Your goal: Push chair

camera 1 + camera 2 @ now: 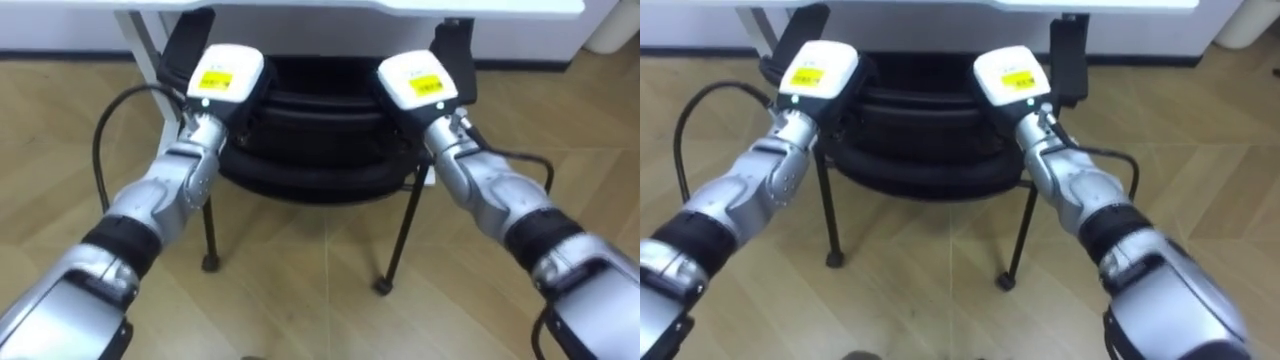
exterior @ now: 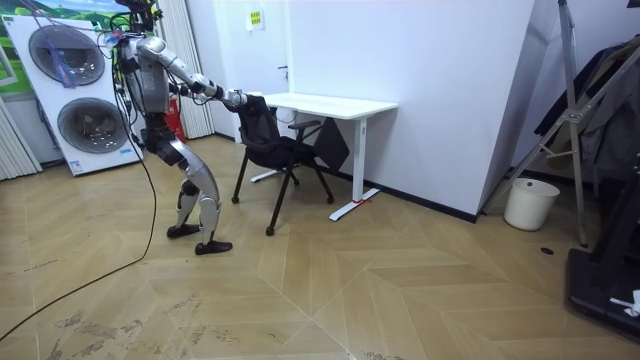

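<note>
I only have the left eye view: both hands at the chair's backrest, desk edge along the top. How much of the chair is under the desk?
Observer: In the room view the chair stands at the end of the desk on the room view's left. Its backrest is outside the desktop and the seat's front seems to be under it.
Operator: What's beyond the desk?
Observer: The white wall runs right behind it.
Operator: How am I standing?
Observer: Feet split, one ahead of the other, with both arms stretched out to the backrest.

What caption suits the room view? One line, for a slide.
Robot, arms outstretched, left hand and right hand on back of black chair at white desk.
</note>
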Controlling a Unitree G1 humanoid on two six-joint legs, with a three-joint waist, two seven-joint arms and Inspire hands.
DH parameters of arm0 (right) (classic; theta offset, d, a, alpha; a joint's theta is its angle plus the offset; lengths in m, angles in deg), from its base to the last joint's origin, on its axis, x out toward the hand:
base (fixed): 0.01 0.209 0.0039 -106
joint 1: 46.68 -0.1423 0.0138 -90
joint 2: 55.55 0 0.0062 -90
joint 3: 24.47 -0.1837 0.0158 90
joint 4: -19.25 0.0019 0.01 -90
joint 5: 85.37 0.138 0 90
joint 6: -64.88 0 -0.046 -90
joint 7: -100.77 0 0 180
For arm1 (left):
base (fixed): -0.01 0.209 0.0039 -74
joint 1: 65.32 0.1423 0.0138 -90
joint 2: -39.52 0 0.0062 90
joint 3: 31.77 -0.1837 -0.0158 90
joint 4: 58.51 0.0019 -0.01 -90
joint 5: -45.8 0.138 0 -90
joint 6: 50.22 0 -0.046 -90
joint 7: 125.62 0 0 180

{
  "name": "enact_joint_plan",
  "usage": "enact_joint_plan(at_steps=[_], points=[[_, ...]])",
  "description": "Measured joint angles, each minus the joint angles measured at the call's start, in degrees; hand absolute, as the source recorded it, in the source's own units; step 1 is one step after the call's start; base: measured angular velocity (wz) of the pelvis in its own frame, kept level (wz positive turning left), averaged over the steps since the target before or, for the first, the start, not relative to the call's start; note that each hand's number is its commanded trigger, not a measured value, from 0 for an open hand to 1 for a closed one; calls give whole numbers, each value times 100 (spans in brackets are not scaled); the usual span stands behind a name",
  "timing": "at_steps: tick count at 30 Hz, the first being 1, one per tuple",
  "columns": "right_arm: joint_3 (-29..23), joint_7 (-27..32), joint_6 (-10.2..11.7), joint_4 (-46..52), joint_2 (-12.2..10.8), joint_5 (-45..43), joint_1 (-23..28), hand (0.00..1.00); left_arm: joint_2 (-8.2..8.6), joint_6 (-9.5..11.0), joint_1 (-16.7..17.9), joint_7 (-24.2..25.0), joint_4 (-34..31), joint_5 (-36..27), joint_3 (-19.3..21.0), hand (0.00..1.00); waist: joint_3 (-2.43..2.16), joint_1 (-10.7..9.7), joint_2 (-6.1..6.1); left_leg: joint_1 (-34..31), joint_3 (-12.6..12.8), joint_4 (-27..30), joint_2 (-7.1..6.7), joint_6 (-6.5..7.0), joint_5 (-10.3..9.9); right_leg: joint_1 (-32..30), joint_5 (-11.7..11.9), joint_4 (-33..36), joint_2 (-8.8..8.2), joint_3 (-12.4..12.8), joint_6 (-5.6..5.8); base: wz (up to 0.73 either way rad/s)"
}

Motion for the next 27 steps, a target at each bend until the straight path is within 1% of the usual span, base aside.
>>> enact_joint_plan(at_steps=[1, 2, 3, 4, 5, 6, 8, 9, 10, 11, 12, 13, 14, 15, 16, 17, 18, 20, 21, 23, 24, 25, 26, 27], points=[[-66, -33, 29, -5, -5, -1, 22, 100, 17, -2, -21, 0, 20, 30, -7, 100, 0, -35, -23, -9, 43, -32, 0, -19, -11, 6, -77, 96, -26, -5, 41, 36], [-112, -36, 69, -65, -3, -17, 24, 100, 31, -14, -81, -1, 77, 20, -59, 100, -3, -118, -23, -19, 38, -77, -29, -29, -12, 1, -111, 87, 6, 31, 72, 40], [-154, -35, 112, -75, 4, -64, 24, 100, 34, -35, -95, -2, 91, -6, -88, 100, -7, -197, -17, -38, 46, -60, -59, -55, 7, 11, -116, 75, -11, 2, 68, 34], [-167, -32, 124, -71, 5, -94, 24, 100, 34, -38, -91, -4, 88, -22, -89, 100, -8, -220, -12, -72, 47, -9, -60, -82, 31, 11, -116, 79, -20, -5, 68, 21], [-200, -32, 160, -78, 5, -158, 26, 100, 45, -45, -74, -4, 90, -49, -88, 100, 0, -243, 8, -124, 49, 36, -34, -67, 56, 46, -125, 111, -34, -37, 77, 10], [-197, -32, 162, -73, -6, -160, 46, 100, 47, -47, -41, -6, 89, -53, -88, 100, -5, -238, 23, -112, 65, 20, -1, -66, 50, 85, -139, 120, -40, -66, 79, 29], [-198, -31, 184, -71, 6, -158, 75, 100, 66, -52, -32, -8, 75, -58, -105, 100, -2, -465, 53, -117, 136, -48, -6, -64, 50, 214, -149, 118, -97, -256, 105, 50], [-198, -31, 184, -48, 15, -163, 75, 100, 67, -52, -34, -8, 71, -61, -104, 100, -4, -490, 53, -111, 162, -116, -9, -64, 50, 214, -149, 117, -118, -285, 106, 40], [-198, -20, 184, -7, 44, -169, 75, 100, 72, -52, -46, -11, 65, -76, -98, 100, -6, -535, 78, -104, 215, -257, -7, -63, 51, 198, -132, 76, -129, -314, 128, 20], [-198, -7, 186, 12, 87, -174, 74, 100, 81, -55, -53, -25, 66, -114, -98, 100, -11, -554, 119, -95, 247, -381, -7, -74, 61, 177, -61, 10, -128, -321, 96, 14], [-191, -5, 194, 51, 135, -185, 75, 100, 92, -73, -50, -48, 69, -135, -99, 100, -12, -563, 183, -58, 312, -516, -5, -75, 61, 172, 13, -52, -131, -320, 89, 0], [-180, -5, 196, 68, 159, -197, 75, 100, 117, -95, -46, -55, 69, -161, -100, 100, -14, -563, 206, -25, 350, -612, -14, -77, 62, 165, 49, -92, -136, -306, 97, 0], [-166, -4, 201, 100, 217, -199, 73, 100, 168, -123, -47, -62, 65, -182, -102, 100, -27, -590, 239, 18, 376, -804, -66, -90, 72, 127, 107, -140, -176, -294, 134, 0], [-165, -3, 207, 121, 249, -199, 72, 100, 182, -137, -51, -68, 52, -187, -102, 100, -28, -604, 240, 41, 391, -893, -112, -73, 93, 106, 141, -163, -211, -276, 153, -12], [-165, -2, 208, 125, 268, -222, 66, 100, 254, -157, -48, -72, 52, -191, -102, 100, -28, -587, 239, 110, 503, -1043, -163, -23, 172, 66, 245, -251, -224, -163, 170, -27], [-165, 7, 209, 118, 289, -265, 66, 100, 289, -173, -30, -71, 60, -199, -95, 100, -28, -520, 249, 186, 570, -1194, -218, 28, 229, 59, 337, -346, -233, -81, 210, -32], [-165, 12, 215, 116, 298, -275, 67, 100, 289, -183, -24, -72, 60, -199, -92, 100, -31, -512, 252, 207, 616, -1253, -230, 52, 264, 59, 381, -398, -233, -54, 227, -27], [-178, 44, 215, 152, 317, -335, 64, 100, 288, -212, -30, -72, 34, -199, -89, 100, -38, -499, 254, 267, 682, -1534, -315, 123, 384, 47, 579, -657, -201, 23, 287, -14], [-182, 44, 213, 173, 319, -343, 65, 100, 277, -214, -30, -72, 19, -198, -88, 100, -40, -498, 253, 278, 703, -1603, -331, 141, 418, 45, 632, -727, -193, 39, 293, -9], [-185, 44, 209, 230, 333, -349, 71, 100, 238, -212, -25, -70, -34, -197, -87, 100, -47, -494, 248, 300, 762, -1773, -371, 201, 501, 44, 812, -944, -161, 93, 331, -14], [-185, 44, 205, 243, 335, -348, 70, 100, 220, -211, -24, -70, -56, -197, -88, 82, -55, -486, 249, 302, 782, -1827, -389, 235, 531, 44, 898, -1012, -140, 122, 347, -14], [-185, 44, 204, 247, 338, -346, 70, 57, 214, -211, -23, -70, -63, -197, -89, 0, -55, -480, 249, 305, 797, -1843, -394, 246, 538, 45, 931, -1049, -133, 138, 355, -17], [-184, 44, 202, 248, 337, -344, 70, 35, 208, -211, -23, -70, -74, -197, -93, 0, -62, -469, 238, 326, 852, -1894, -403, 273, 555, 45, 994, -1118, -121, 183, 375, -14], [-183, 44, 202, 246, 335, -344, 71, 0, 205, -211, -20, -70, -75, -197, -94, 0, -66, -454, 233, 339, 874, -1915, -406, 285, 563, 49, 1018, -1152, -112, 208, 387, -22]])
